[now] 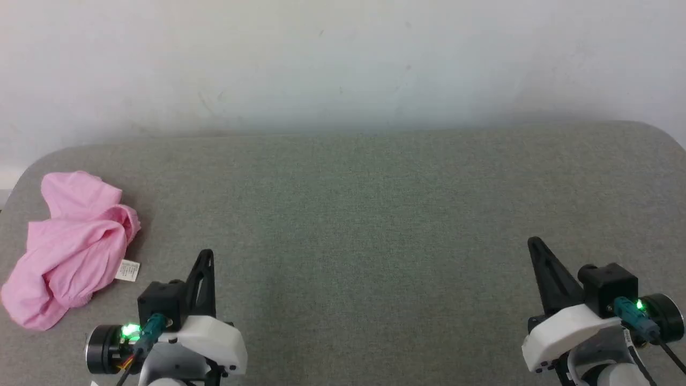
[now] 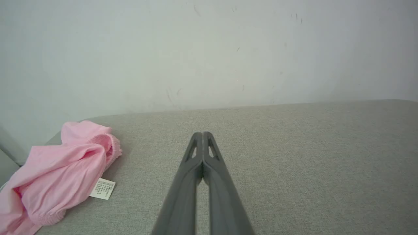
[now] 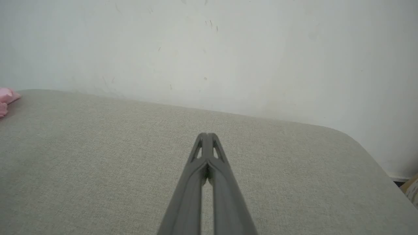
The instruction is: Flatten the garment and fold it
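Note:
The garment (image 1: 69, 246) is a crumpled light pink heap at the far left of the grey padded table (image 1: 375, 214), with a small white care label (image 1: 127, 269) sticking out on its right side. In the left wrist view the garment (image 2: 55, 173) lies to the left of my fingers, its gathered waistband and label (image 2: 103, 188) facing them. My left gripper (image 1: 206, 254) is shut and empty, just right of the garment and apart from it. At the lower right my right gripper (image 1: 533, 242) is shut and empty too, far from the cloth, whose pink edge (image 3: 6, 99) peeks in at the left.
A pale wall (image 1: 343, 59) rises directly behind the table's far edge. The table's corners are rounded, and its right edge (image 3: 375, 156) drops off toward the floor. Bare grey surface stretches between the two grippers.

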You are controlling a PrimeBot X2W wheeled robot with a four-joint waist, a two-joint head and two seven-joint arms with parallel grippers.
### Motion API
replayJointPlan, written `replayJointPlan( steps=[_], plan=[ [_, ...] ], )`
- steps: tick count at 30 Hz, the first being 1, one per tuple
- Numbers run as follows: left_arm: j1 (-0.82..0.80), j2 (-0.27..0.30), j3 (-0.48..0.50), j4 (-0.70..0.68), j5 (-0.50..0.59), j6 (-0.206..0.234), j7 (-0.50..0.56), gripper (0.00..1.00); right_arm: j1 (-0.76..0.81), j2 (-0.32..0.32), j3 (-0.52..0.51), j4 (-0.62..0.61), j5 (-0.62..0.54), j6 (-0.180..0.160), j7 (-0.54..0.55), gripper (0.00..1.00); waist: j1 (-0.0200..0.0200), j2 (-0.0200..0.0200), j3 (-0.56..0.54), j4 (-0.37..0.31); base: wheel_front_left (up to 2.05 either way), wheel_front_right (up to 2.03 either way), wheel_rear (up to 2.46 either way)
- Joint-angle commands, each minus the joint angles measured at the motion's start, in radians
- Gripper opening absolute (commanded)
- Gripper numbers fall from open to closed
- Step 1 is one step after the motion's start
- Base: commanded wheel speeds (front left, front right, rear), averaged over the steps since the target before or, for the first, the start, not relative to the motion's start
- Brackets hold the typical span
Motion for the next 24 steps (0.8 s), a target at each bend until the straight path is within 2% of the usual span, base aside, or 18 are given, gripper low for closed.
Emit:
replayJointPlan(
  steps=[1, 24],
  plan=[
    [-0.013, -0.002, 0.004, -0.005, 0.007, -0.008, 0.000, 0.00, -0.015, 0.004, 0.000, -0.006, -0.007, -0.002, 0.000, 0.00, 0.0000, 0.0000, 0.000, 0.000, 0.00, 0.00, 0.00],
    [-0.013, -0.002, 0.004, -0.005, 0.007, -0.008, 0.000, 0.00, -0.015, 0.004, 0.000, -0.006, -0.007, -0.002, 0.000, 0.00, 0.0000, 0.0000, 0.000, 0.000, 0.00, 0.00, 0.00]
  ],
)
